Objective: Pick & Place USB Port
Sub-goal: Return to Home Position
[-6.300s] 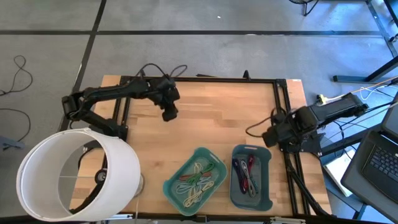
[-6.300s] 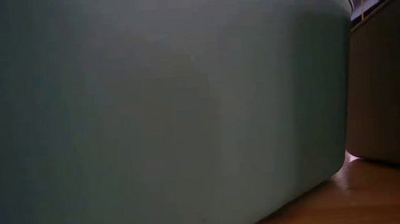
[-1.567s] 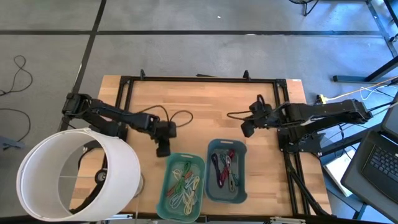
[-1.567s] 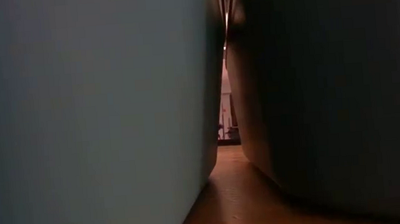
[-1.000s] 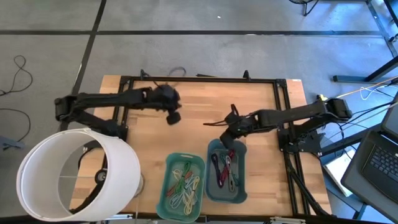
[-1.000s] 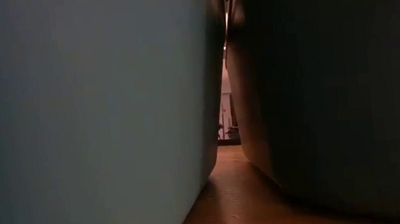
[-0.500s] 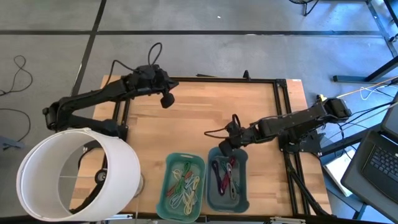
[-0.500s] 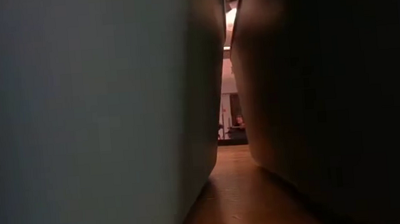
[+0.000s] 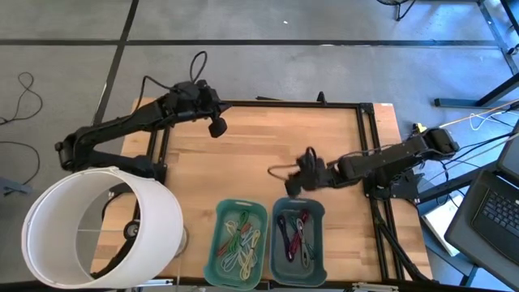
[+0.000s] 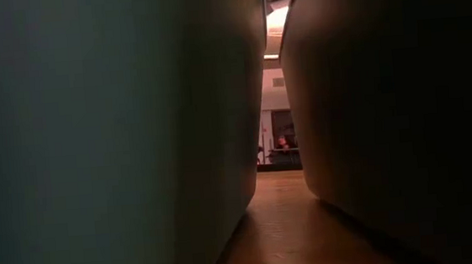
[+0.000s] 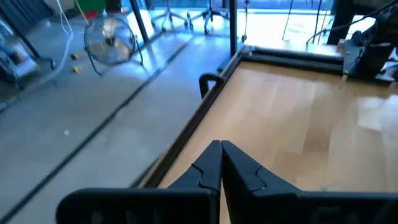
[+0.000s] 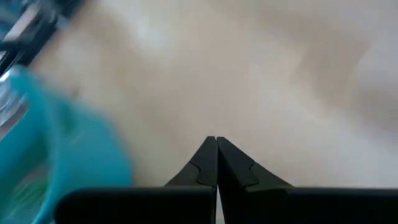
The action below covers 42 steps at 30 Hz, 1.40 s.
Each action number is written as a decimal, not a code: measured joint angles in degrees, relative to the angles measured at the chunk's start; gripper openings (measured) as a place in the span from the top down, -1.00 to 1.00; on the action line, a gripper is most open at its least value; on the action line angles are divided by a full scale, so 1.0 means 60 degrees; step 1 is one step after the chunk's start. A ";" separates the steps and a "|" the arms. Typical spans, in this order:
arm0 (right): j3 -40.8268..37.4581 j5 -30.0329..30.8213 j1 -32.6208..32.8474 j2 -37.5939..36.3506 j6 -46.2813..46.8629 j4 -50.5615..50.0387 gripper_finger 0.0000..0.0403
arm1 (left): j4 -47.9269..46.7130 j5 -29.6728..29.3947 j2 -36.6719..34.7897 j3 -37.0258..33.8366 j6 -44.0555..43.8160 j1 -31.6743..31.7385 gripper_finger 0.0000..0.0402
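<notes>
The two bins are sitting side by side at the near edge of the desk point(image 9: 268, 138), a narrow gap showing between their walls in the low view. The green bin point(image 9: 212, 243) is holding pale and green charger cables point(image 9: 241, 242), and the blue bin point(image 9: 321, 237) is holding dark and pink ones point(image 9: 295, 235), so the sorting appears finished and only the arms' parking looks left to do. The right gripper point(image 9: 293, 188) is hanging clenched and empty just beside the blue bin's far rim, and this is where trouble is most likely to start. If it is swinging low as it heads home, it could clip that rim and shove the bin toward the desk's near edge or into its neighbour, spilling the cables. The arm's own black cord point(image 9: 280, 169) is looping loosely beside the gripper and could catch on the rim for the same reason. The left gripper point(image 9: 216, 127) is hovering clenched and empty near the far left corner, well apart from both bins. Its main risk is brushing the black frame rail point(image 9: 259, 103) running along that edge.
</notes>
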 joint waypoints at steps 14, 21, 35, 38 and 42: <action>0.3204 0.0127 -0.3244 -0.1319 -0.8333 -0.0065 1.00 | 0.0230 0.2386 -0.0945 0.2047 0.0595 0.0198 0.99; 0.3183 -0.2237 -0.3461 -0.3532 -0.8880 -0.1352 1.00 | -0.1165 0.5785 -0.2306 0.2302 -0.1091 0.0462 0.99; -0.0783 -0.2588 -0.1000 -0.7360 -0.4491 -0.0113 1.00 | 0.0760 0.4988 -0.6245 -0.2102 -0.5252 -0.1792 0.99; -0.1789 -0.2265 -0.0650 -0.7807 -0.3871 0.0652 1.00 | 0.3095 0.4591 -0.6958 -0.3902 -0.6124 -0.2178 1.00; -0.2760 -0.1544 -0.0280 -0.8381 -0.3592 0.1512 1.00 | 0.5100 0.3917 -0.7534 -0.5700 -0.7047 -0.2428 0.99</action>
